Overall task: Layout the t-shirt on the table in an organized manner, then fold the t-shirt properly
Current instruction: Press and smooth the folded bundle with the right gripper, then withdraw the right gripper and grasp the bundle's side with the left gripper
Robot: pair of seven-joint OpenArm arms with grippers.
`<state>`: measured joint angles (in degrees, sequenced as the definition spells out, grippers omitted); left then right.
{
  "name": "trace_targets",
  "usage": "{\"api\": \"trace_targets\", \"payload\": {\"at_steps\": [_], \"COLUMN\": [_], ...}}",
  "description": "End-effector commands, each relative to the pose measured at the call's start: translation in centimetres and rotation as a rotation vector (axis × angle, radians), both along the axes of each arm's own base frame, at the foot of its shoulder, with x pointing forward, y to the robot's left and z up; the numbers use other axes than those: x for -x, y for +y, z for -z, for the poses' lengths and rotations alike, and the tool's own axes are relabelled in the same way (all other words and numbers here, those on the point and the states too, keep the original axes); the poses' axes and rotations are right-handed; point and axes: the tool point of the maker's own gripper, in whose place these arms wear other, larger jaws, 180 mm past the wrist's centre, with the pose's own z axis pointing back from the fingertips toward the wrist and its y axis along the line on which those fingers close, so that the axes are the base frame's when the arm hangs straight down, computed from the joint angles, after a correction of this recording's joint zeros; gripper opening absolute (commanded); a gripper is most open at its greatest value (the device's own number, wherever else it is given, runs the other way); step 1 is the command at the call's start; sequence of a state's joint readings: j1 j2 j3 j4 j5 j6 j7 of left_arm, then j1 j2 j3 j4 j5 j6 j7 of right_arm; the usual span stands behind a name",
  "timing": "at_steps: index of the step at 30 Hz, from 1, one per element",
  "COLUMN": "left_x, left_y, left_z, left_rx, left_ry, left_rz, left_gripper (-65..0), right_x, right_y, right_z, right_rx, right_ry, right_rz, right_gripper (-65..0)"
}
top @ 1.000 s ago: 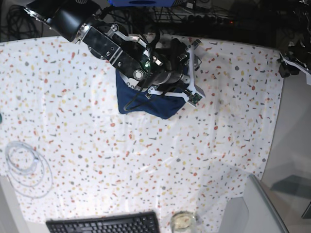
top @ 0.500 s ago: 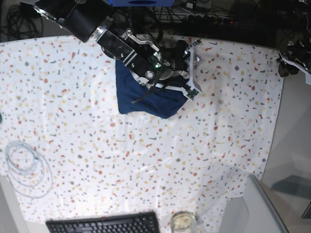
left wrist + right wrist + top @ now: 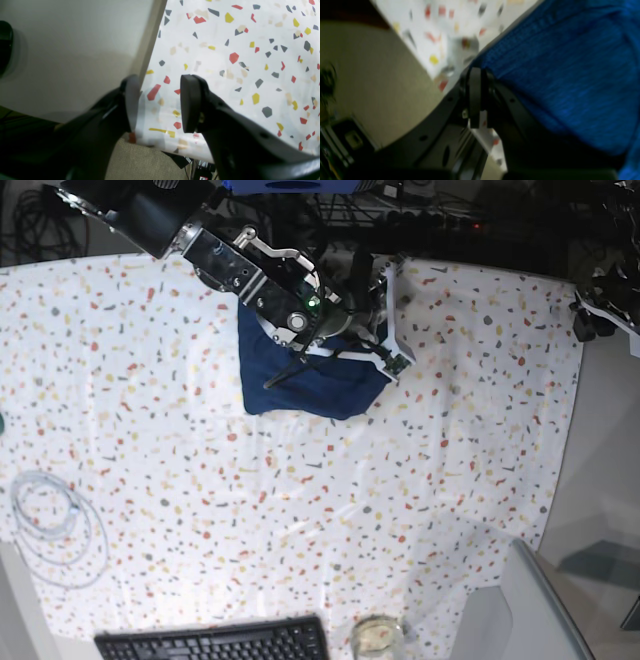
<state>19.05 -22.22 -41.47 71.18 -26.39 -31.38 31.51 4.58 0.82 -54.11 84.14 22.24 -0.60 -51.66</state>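
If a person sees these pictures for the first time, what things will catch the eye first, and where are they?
First comes the dark navy t-shirt, bunched in a heap at the far middle of the speckled table. The right gripper is on the t-shirt's far edge with its jaws shut, the blue fabric right beside them. The left gripper is at the table's edge with its jaws apart and nothing between them.

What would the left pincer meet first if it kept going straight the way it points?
Probably the table: the open left pincer aims down at the speckled cloth near its edge, nothing lying between. Depth is unclear, so it could slip just past the edge instead.
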Motion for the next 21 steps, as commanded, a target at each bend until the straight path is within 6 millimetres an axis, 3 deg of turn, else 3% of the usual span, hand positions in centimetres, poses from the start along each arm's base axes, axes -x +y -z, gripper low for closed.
{"api": "trace_targets", "payload": {"at_steps": [1, 10, 14, 16, 18, 21], "left_x": [-0.9, -1.0, -1.0, -1.1, -1.3, -1.7], "left_y": [1.0, 1.0, 1.0, 0.8, -0.4, -2.2], "left_z": [-1.5, -1.5, -1.6, -1.5, -0.9, 0.0], "left_rx": [-0.029, -0.029, -0.03, -0.029, -0.017, -0.001], "left_ry": [-0.038, -0.04, -0.041, -0.042, -0.024, 0.0], "left_rz": [0.005, 0.006, 0.007, 0.012, 0.048, 0.107], "left_gripper": [-39.2, -39.2, -39.2, -39.2, -39.2, -39.2], "right_x": [0.4, 1.4, 1.0, 1.1, 0.9, 0.3], "right_y": [1.6, 2.3, 1.8, 2.3, 2.6, 3.5], "right_z": [-1.2, -1.2, -0.2, -0.4, -0.8, -3.4], "right_rx": [-0.045, -0.035, -0.006, -0.014, -0.021, -0.091], "right_ry": [-0.006, -0.027, -0.006, -0.006, -0.014, -0.061], "right_rz": [-0.03, -0.102, -0.082, -0.085, -0.091, -0.092], "right_gripper": [-64.2, -63.5, -62.4, -56.0, -45.3, -30.8]}}
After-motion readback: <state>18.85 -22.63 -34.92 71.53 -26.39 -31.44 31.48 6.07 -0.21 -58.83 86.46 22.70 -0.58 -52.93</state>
